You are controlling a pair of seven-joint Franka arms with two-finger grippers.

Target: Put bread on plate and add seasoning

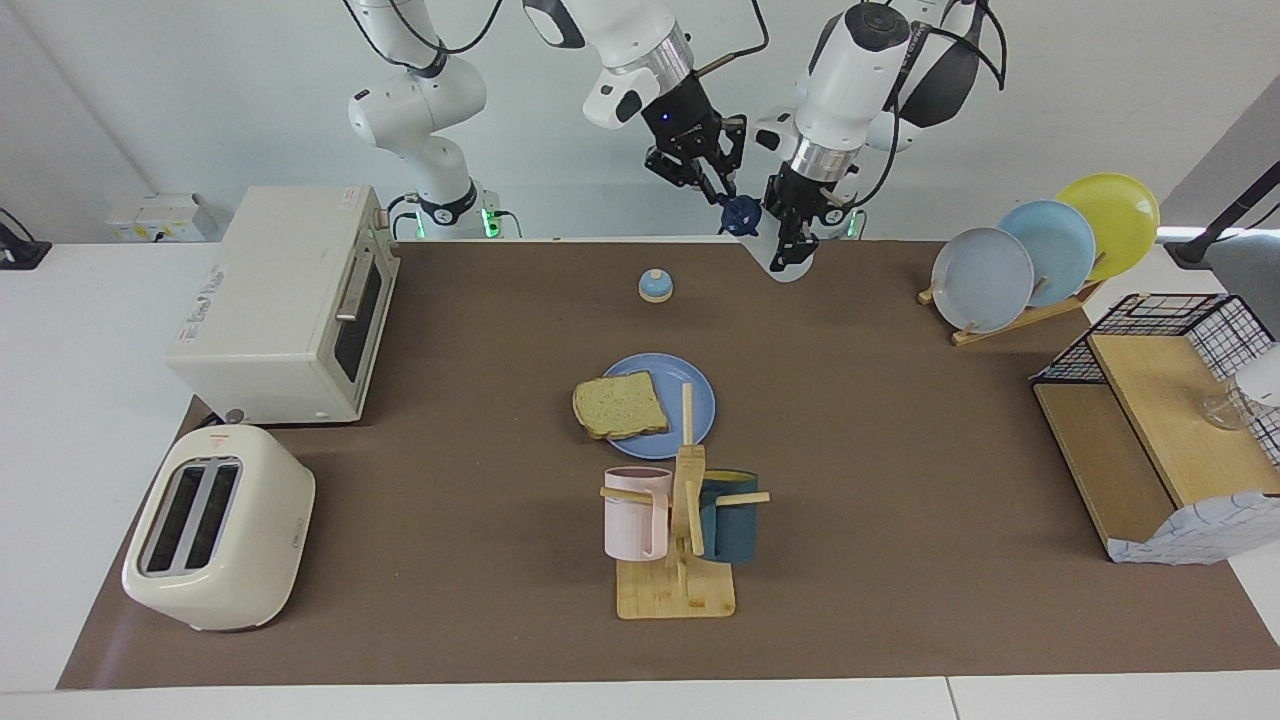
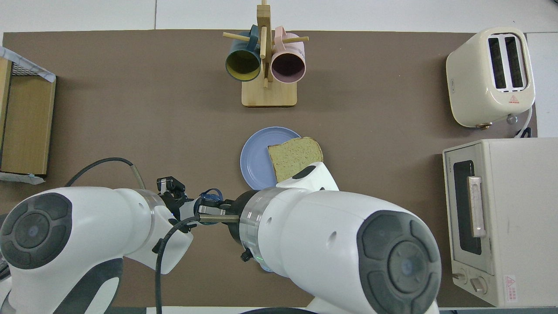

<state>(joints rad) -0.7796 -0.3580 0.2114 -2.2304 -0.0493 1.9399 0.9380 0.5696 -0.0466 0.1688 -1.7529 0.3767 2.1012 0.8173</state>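
The bread (image 1: 620,405) lies on the blue plate (image 1: 694,384) at the table's middle, overhanging the rim toward the right arm's end; both also show in the overhead view, bread (image 2: 295,158) and plate (image 2: 255,161). My left gripper (image 1: 795,228) is shut on the seasoning bottle (image 1: 785,262) and holds it tilted in the air over the mat's edge by the robots. Its navy cap (image 1: 740,212) points toward my right gripper (image 1: 718,188), which is open with its fingertips right at the cap. In the overhead view the arms hide most of the bottle; only the cap (image 2: 209,199) and a bit of the white body show.
A small blue-domed bell (image 1: 655,286) sits between the plate and the robots. A mug rack (image 1: 680,520) stands just beside the plate, farther out. A toaster (image 1: 218,525) and oven (image 1: 285,300) are at the right arm's end; a plate rack (image 1: 1040,250) and wire shelf (image 1: 1160,420) are at the left arm's end.
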